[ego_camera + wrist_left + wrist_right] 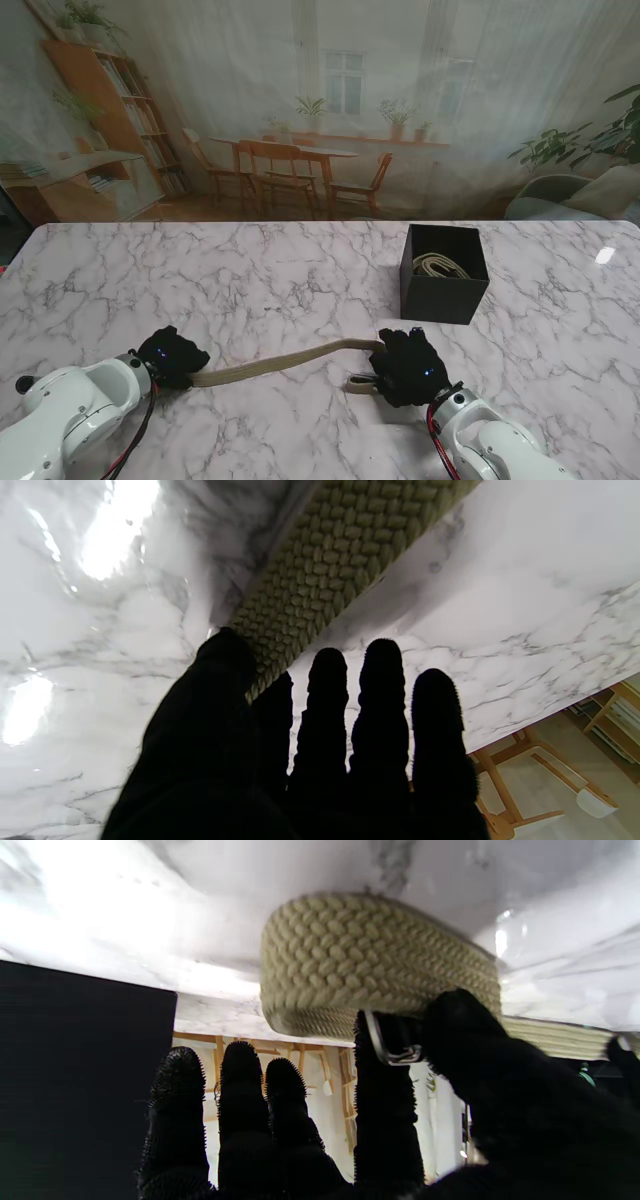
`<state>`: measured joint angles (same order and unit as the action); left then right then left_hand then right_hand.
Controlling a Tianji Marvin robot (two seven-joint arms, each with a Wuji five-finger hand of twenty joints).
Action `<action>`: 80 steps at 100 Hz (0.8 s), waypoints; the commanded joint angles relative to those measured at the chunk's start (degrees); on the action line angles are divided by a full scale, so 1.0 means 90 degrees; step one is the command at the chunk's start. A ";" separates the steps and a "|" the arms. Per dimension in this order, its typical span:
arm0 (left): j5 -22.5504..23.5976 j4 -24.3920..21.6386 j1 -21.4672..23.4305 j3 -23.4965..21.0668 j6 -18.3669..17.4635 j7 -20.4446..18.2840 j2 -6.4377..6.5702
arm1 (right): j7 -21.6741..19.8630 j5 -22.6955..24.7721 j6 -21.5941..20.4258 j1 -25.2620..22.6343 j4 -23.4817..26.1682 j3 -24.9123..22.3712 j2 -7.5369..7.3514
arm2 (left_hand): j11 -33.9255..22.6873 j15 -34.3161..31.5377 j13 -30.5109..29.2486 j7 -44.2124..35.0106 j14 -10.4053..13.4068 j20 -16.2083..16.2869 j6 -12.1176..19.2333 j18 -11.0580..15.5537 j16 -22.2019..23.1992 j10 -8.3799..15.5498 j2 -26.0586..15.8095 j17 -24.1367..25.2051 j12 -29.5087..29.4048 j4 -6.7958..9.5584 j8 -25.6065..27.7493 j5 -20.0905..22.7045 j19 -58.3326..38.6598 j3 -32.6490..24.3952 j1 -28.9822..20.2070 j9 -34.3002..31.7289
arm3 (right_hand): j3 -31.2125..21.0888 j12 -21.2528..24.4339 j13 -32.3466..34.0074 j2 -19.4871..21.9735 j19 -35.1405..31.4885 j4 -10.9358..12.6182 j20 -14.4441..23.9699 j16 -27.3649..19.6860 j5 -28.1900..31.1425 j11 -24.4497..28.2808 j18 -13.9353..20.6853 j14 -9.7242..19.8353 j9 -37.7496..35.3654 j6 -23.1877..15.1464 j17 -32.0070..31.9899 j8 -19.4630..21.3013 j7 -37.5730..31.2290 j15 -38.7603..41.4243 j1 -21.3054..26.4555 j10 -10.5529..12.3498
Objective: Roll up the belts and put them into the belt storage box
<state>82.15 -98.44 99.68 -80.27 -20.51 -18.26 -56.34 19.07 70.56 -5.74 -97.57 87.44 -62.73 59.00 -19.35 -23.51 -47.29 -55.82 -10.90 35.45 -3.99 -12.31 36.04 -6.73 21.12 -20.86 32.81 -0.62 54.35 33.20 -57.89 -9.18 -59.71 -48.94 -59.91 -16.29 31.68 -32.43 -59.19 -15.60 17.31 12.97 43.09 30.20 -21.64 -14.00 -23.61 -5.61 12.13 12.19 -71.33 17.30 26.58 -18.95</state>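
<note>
Presently one belt (441,265) lies coiled in the box (444,290), upper right; a second belt (270,364), lower centre, is barely rolled, pinched by left hand (172,356) and right hand (410,366).

The belt (270,365) is coarse woven beige cloth, matt, with a shiny metal buckle (387,1052). The surface (250,290) is glossy white marble with grey veins. Each robot hand (408,366) wears rough black fabric. The belt storage box (444,272) looks matt black.
</note>
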 commanded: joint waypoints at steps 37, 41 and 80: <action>0.0046 -0.0212 0.0464 -0.0389 -0.0086 0.0138 -0.0009 | 0.0054 -0.0202 0.1115 0.0085 -0.0131 0.0282 0.0125 | 0.0061 -0.0029 0.0009 -0.0135 -0.0053 -0.0142 0.0077 0.0000 0.0080 0.0004 0.0113 0.0109 0.0014 0.0116 0.0040 0.0060 -0.0129 -0.0145 -0.0335 -0.0067 | 0.0226 -0.0488 0.3808 0.0277 -0.2129 -0.0056 0.1051 0.1586 -0.0593 0.1076 0.0616 0.0976 -0.4065 0.0330 0.2520 0.0010 -0.0856 0.2103 0.0708 0.1366; 0.0056 -0.0222 0.0483 -0.0418 -0.0085 0.0174 -0.0012 | 0.0074 -0.0207 0.1156 0.0091 -0.0141 0.0289 0.0132 | 0.0067 -0.0023 0.0018 -0.0127 -0.0046 -0.0145 0.0082 0.0006 0.0080 0.0008 0.0112 0.0122 -0.0011 0.0102 0.0037 0.0058 -0.0119 -0.0121 -0.0320 -0.0050 | 0.0236 -0.0579 0.4051 0.0260 -0.2252 -0.0053 0.1092 0.1741 -0.0569 0.1203 0.0631 0.0991 -0.4384 0.0240 0.2682 0.0000 -0.0838 0.2330 0.0692 0.1421; 0.0052 -0.0266 0.0637 -0.0659 -0.0030 0.0704 -0.0047 | 0.0415 -0.0223 0.0963 0.0295 -0.0452 0.0415 0.0129 | 0.0054 0.0052 0.0165 0.0446 -0.0160 -0.0136 0.0095 -0.0062 0.0069 -0.0087 -0.0132 0.0306 -0.0652 0.0057 -0.0547 0.0229 -0.0021 0.0313 -0.0077 0.0066 | -0.0290 -0.0713 0.4844 0.0353 -0.2653 0.0935 0.1003 0.2480 -0.2583 0.1608 0.0704 0.1200 -0.6404 -0.0182 0.3395 0.0193 0.3068 0.4068 0.0813 0.2101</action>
<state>82.78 -100.50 105.16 -86.08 -21.03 -12.38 -56.64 22.61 68.48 3.85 -95.23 84.29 -59.18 60.20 -19.30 -23.51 -47.20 -53.80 -10.90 34.79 -3.86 -12.29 36.07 -6.68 21.01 -18.97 28.01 -0.62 51.87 34.38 -57.89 -7.47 -59.61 -48.94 -58.24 -22.86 74.32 -31.54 -81.12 -11.69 26.42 34.32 29.66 41.28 -14.72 -3.58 -74.97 -3.72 42.19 13.83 -53.66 49.80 30.70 -2.60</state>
